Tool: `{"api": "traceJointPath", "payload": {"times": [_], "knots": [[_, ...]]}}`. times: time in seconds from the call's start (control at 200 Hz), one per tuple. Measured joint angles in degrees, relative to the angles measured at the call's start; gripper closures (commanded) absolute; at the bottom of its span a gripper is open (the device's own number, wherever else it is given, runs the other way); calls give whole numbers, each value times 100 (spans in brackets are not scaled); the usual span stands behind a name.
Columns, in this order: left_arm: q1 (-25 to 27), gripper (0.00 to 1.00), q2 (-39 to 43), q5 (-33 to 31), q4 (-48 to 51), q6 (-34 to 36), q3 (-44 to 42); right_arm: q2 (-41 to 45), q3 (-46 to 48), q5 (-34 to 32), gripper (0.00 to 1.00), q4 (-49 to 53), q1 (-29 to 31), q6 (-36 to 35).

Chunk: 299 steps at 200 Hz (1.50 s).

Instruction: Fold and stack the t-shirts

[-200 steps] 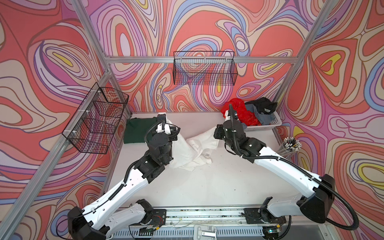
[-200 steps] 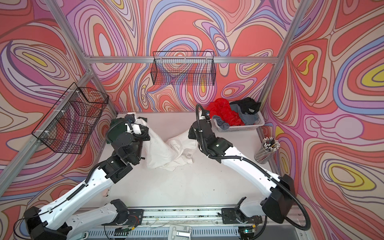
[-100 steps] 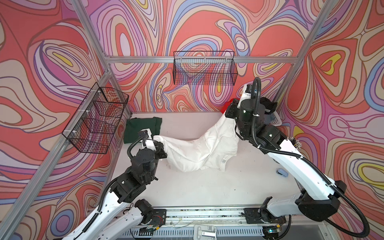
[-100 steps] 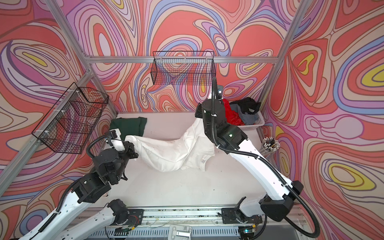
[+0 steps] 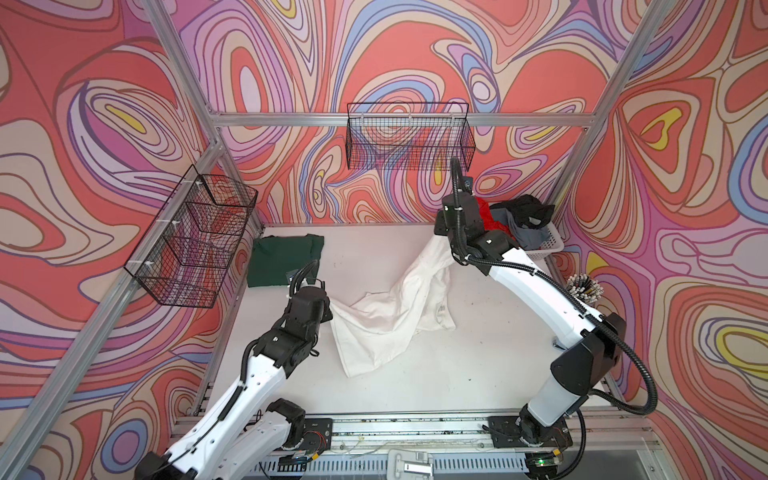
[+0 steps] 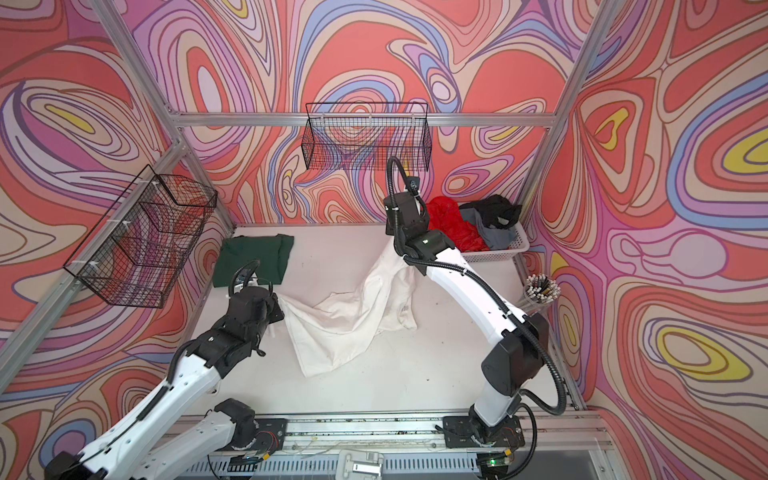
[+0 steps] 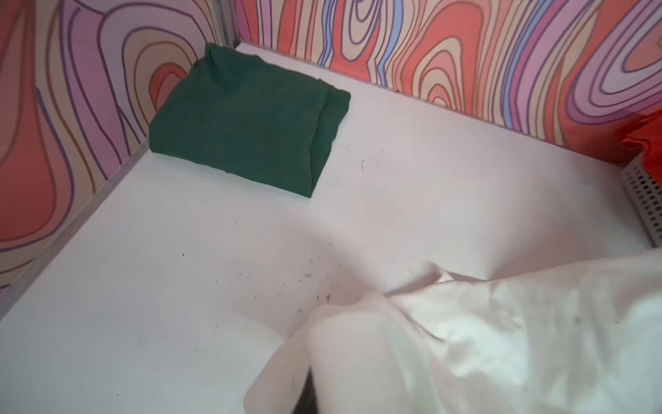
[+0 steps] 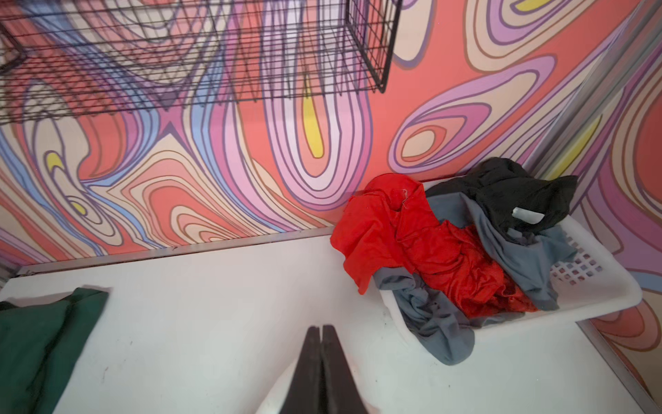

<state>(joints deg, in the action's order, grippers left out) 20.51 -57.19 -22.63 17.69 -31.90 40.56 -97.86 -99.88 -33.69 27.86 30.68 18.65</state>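
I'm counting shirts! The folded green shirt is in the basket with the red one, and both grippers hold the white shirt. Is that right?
No. The green shirt lies folded on the table, far from the basket; both top views show it. The red one is in the basket, and the left gripper and right gripper hold the white shirt.

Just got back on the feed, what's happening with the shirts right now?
Both grippers are shut on the white t-shirt: the left gripper on one end low over the table, the right gripper on the other end, raised beside the basket. The cloth sags between them, unfolded, partly on the table. The dark green t-shirt lies folded in the far left corner. The red t-shirt, grey t-shirt and black t-shirt sit crumpled in the basket.
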Motion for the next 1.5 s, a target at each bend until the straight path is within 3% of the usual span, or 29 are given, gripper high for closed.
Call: {"api": "traceJointPath", "payload": {"times": [0.06,0.1,0.145,0.22,0.26,0.401,0.631,0.876,1.092,1.497], "knots": [[-155,99,-621,197,-212,31,114,-74,0,61,100,-2,-118,33],[-225,70,-1003,289,-293,68,264,-127,0,70,100,-2,-166,52],[-297,44,-1464,442,-334,177,564,-197,0,81,100,4,-216,61],[-387,10,-2074,730,-341,295,1202,-258,4,107,100,11,-256,79],[-417,0,-2208,887,-361,343,1469,-267,13,120,100,15,-273,92],[-433,0,-1862,1353,-457,378,1644,-267,94,129,100,-20,-319,138],[-302,0,-588,1648,-20,319,975,-267,350,197,100,-2,-367,223],[715,11,367,1893,400,-98,-118,-264,476,249,100,0,-367,306],[946,18,243,2170,407,-538,-964,-229,603,378,100,9,-372,428],[1123,24,-772,2520,4,-885,-1480,199,1047,468,100,24,-372,553]]}}
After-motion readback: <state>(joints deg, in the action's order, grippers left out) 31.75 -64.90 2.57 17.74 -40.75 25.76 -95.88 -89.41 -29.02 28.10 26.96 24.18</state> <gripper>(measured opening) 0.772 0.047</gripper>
